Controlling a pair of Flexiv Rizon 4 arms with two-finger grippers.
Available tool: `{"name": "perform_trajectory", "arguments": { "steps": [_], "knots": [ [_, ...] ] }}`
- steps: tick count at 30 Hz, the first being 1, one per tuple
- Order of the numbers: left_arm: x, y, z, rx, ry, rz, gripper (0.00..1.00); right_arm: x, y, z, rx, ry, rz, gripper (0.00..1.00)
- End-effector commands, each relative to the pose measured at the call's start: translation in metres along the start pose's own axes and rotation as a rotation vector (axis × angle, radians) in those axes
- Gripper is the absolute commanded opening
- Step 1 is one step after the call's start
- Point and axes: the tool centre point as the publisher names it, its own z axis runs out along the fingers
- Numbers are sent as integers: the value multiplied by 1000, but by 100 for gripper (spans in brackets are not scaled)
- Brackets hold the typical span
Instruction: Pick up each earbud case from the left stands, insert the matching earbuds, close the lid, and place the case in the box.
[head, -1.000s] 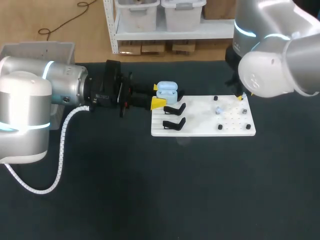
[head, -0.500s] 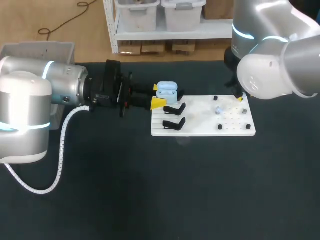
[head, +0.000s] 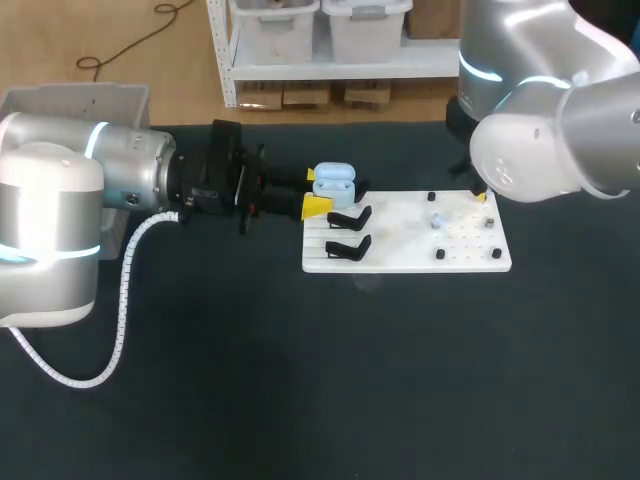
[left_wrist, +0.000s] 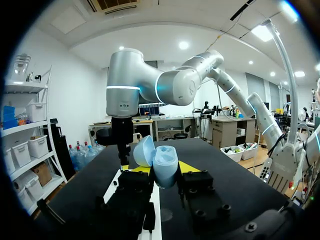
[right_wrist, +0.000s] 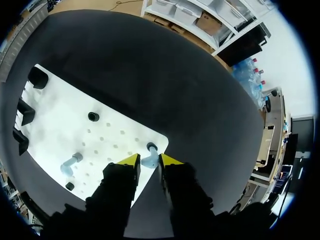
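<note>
The left hand (left_wrist: 160, 168) pinches the open blue case (left_wrist: 163, 159) by the board (head: 400, 238), while the right hand (right_wrist: 150, 161), mostly hidden behind its own arm in the head view, straddles an earbud (right_wrist: 148, 155) at the board's corner, grip unclear.

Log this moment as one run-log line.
left hand: shut on blue case, lid open | right hand: open around earbud on white board | stage: earbud not yet in case

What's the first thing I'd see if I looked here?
A light blue earbud case with its lid open, pinched in the left gripper by the black stands. Then the white board on the dark table, where the right gripper hangs over a small blue earbud.
</note>
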Motion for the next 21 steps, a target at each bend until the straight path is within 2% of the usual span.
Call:
{"name": "perform_trajectory", "arguments": {
  "steps": [1, 2, 3, 4, 14, 21],
  "knots": [
    [1, -1, 0, -3, -3, 3, 0, 1, 1, 0, 3, -2, 2, 16],
    [1, -1, 0, -3, -3, 3, 0, 1, 1, 0, 4, -2, 2, 12],
    [1, -1, 0, -3, -3, 3, 0, 1, 1, 0, 4, -2, 3, 3],
    [1, -1, 0, -3, -3, 3, 0, 1, 1, 0, 5, -2, 3, 0],
    [1, -1, 0, -3, -3, 3, 0, 9, 1, -10, 29, 2, 10, 0],
    [1, -1, 0, -3, -3, 3, 0, 22, 3, -47, 50, -1, 27, 0]
  ]
}}
